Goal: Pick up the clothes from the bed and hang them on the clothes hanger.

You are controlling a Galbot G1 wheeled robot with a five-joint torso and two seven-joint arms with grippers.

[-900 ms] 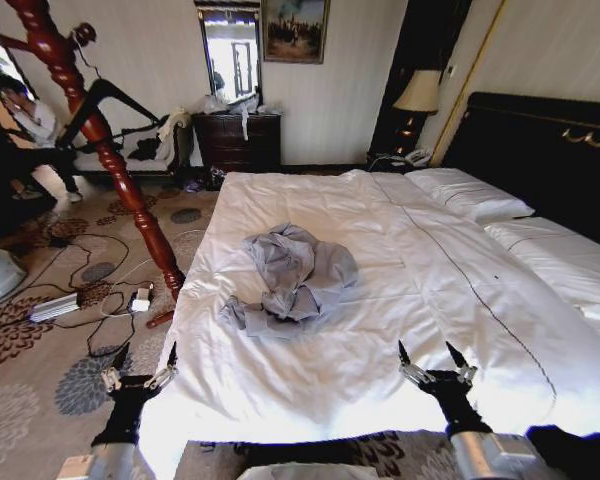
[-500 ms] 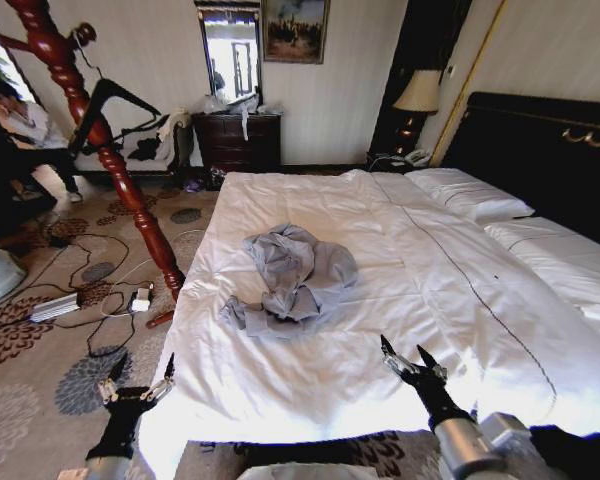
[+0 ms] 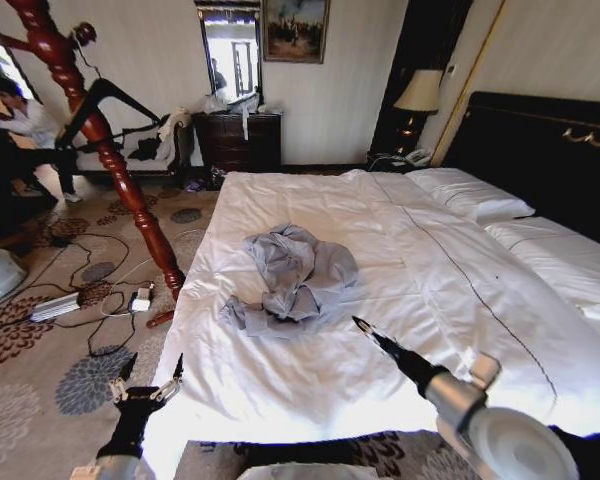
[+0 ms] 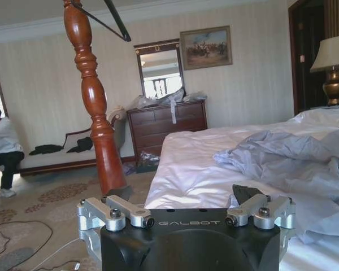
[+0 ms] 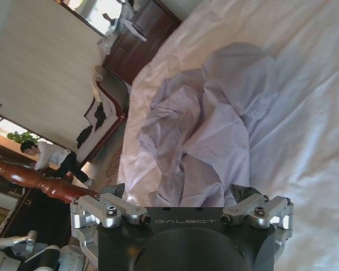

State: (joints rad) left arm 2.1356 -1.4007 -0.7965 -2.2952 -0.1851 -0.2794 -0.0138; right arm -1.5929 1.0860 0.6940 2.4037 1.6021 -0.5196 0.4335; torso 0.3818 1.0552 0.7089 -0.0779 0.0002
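Jacket (image 3: 298, 280): light grey-blue, lying in a crumpled heap on the white duvet of the bed (image 3: 400, 250), toward the foot and the robot's left half of the mattress. One sleeve or hem trails out flat toward the near left edge. Not yet grasped.

Right gripper (image 3: 367, 331): over the duvet, just short of the heap's near right side, pointing at it. Right wrist view has the jacket directly ahead, between the finger mounts; fingers spread apart, holding nothing.

Left gripper (image 3: 148, 379): low beside the bed's near left corner, over the carpet (image 3: 40, 350). Fingers open, empty. Left wrist view looks across the mattress at the jacket's folds.

Clothes hanger (image 3: 108, 98): thin, black, hung high on the red-brown wooden coat stand (image 3: 100, 150) on the floor left of the bed, well apart from the jacket.

Handling, judged:
- Thin fabric, so light, limp, no shape of its own; will drape and slide when lifted.
- Pinching a raised fold at the top of the heap should catch cloth without taking duvet with it.
- Collar or shoulder is the better hold for hanging, but I cannot tell where the collar sits in the bundle.
- Risk: pinching the duvet along with the jacket.
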